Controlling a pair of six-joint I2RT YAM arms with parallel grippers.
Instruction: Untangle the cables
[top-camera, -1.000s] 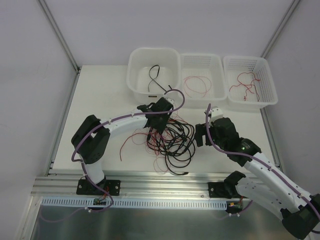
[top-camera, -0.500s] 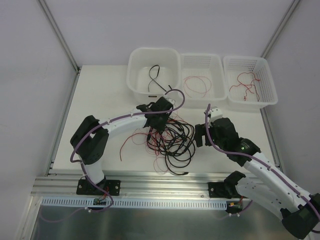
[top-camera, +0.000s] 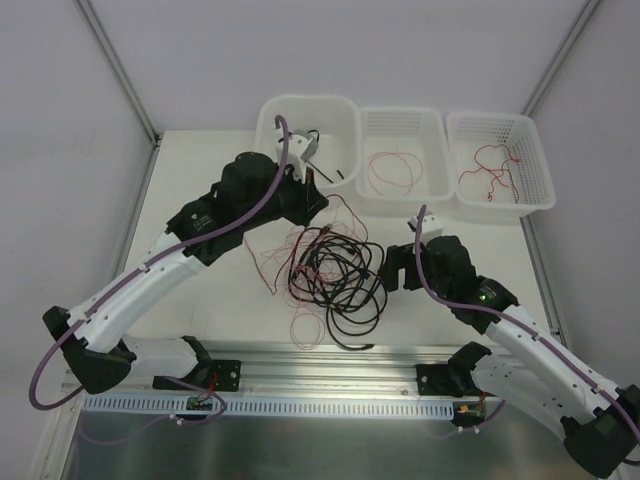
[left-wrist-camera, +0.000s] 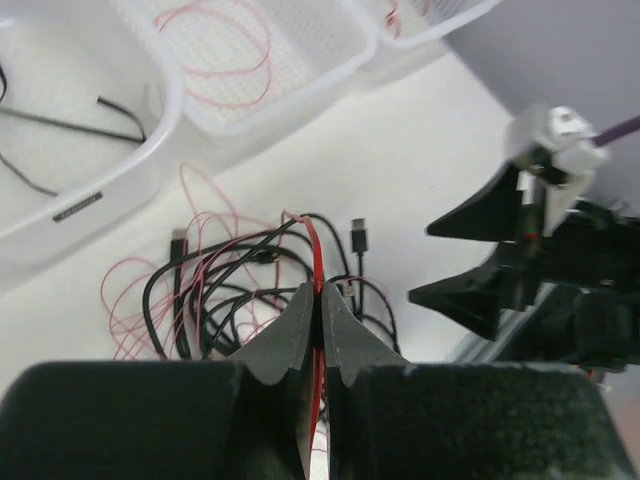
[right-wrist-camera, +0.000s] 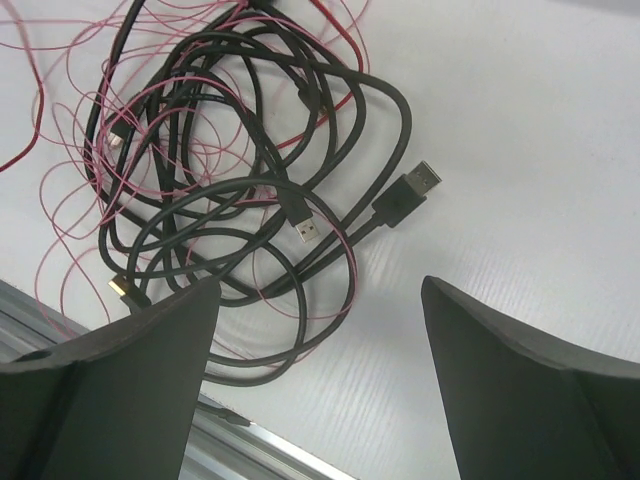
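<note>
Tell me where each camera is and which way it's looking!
Top camera: above and behind the arms, looking down at the table, the cable tangle and the bins; both arms show.
Left wrist camera: on the left wrist, looking down at the tangle; the left gripper, shut on a red wire, shows.
Right wrist camera: on the right wrist, close above the tangle, facing down; the open right gripper shows.
Shared: all three see the tangle; the left wrist view also catches the right arm.
</note>
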